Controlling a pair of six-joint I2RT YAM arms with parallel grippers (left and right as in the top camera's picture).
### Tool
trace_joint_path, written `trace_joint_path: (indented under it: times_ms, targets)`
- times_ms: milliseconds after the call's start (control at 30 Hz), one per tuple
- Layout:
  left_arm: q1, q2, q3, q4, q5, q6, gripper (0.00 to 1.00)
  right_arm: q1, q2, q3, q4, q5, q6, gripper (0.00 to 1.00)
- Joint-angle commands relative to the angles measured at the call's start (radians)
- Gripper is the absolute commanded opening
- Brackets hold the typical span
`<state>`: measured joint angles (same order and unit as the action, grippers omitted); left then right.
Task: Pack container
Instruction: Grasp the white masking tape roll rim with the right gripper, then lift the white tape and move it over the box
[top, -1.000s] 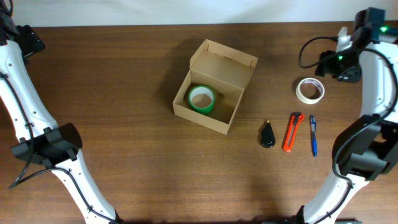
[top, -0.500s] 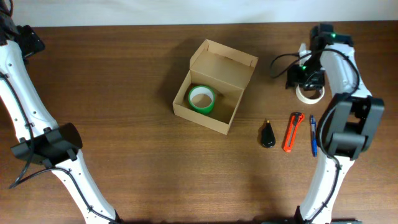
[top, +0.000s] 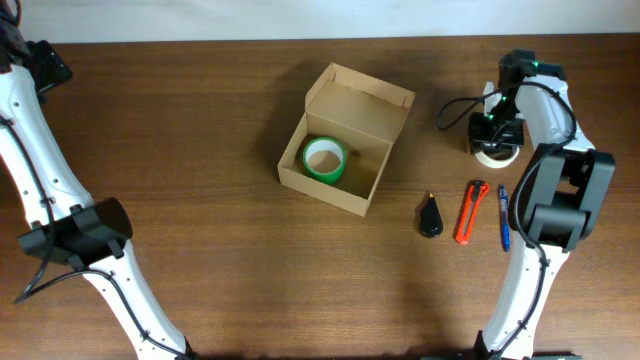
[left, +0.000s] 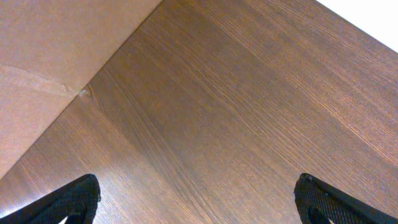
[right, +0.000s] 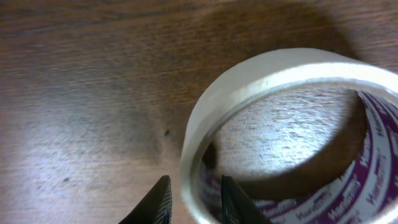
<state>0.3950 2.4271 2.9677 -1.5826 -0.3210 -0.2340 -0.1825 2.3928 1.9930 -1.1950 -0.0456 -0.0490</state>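
**Right fingers settle over the white roll while the box waits open**

On the tabletop (top: 180, 150), the right arm (top: 560, 190), which hovered higher up a second ago, now reaches down over the white roll (top: 497, 152). The box (top: 360, 100) sits mid-tabletop with its flap up, unmoved, and the green roll (top: 324, 158) is already inside at its left end. The white roll lies well to the box's right. The right fingers (right: 158, 205) straddle its wall, one outside and one inside, narrower than before, though I cannot tell whether they pinch it yet. This looks like the pickup of the next item to pack. The left fingers (left: 68, 202) stand wide apart over bare wood, holding nothing. The cutter (top: 468, 212) and pen (top: 503, 218) lie where they were.
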Motion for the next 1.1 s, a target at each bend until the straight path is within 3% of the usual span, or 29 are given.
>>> trace_joint_path:
  times_ms: [0, 100, 200, 233, 467, 600, 933, 1067]
  targets:
    - [0.001, -0.019, -0.008, -0.002, 0.004, 0.004, 1.00, 0.000, 0.037, -0.005, -0.003, 0.001, 0.005, 0.27]
    - [0.001, -0.019, -0.008, -0.002, 0.004, 0.004, 1.00, 0.000, 0.049, -0.005, -0.004, 0.001, 0.005, 0.25]
    - [0.001, -0.019, -0.008, -0.002, 0.004, 0.004, 1.00, 0.000, 0.050, -0.005, -0.004, 0.001, 0.006, 0.06]
    - [0.001, -0.019, -0.008, -0.002, 0.004, 0.004, 1.00, 0.000, 0.050, -0.005, -0.004, 0.001, 0.006, 0.04]
    - [0.001, -0.019, -0.008, -0.002, 0.004, 0.004, 1.00, 0.001, 0.048, 0.060, -0.043, -0.116, 0.008, 0.04]
    - [0.001, -0.019, -0.008, -0.002, 0.004, 0.004, 1.00, 0.017, 0.048, 0.233, -0.137, -0.167, 0.005, 0.04]
    - [0.001, -0.019, -0.008, -0.002, 0.004, 0.004, 1.00, 0.185, 0.032, 0.871, -0.362, -0.209, 0.005, 0.04]
    - [0.001, -0.019, -0.008, -0.002, 0.004, 0.004, 1.00, 0.306, -0.034, 0.920, -0.365, -0.204, 0.000, 0.04]
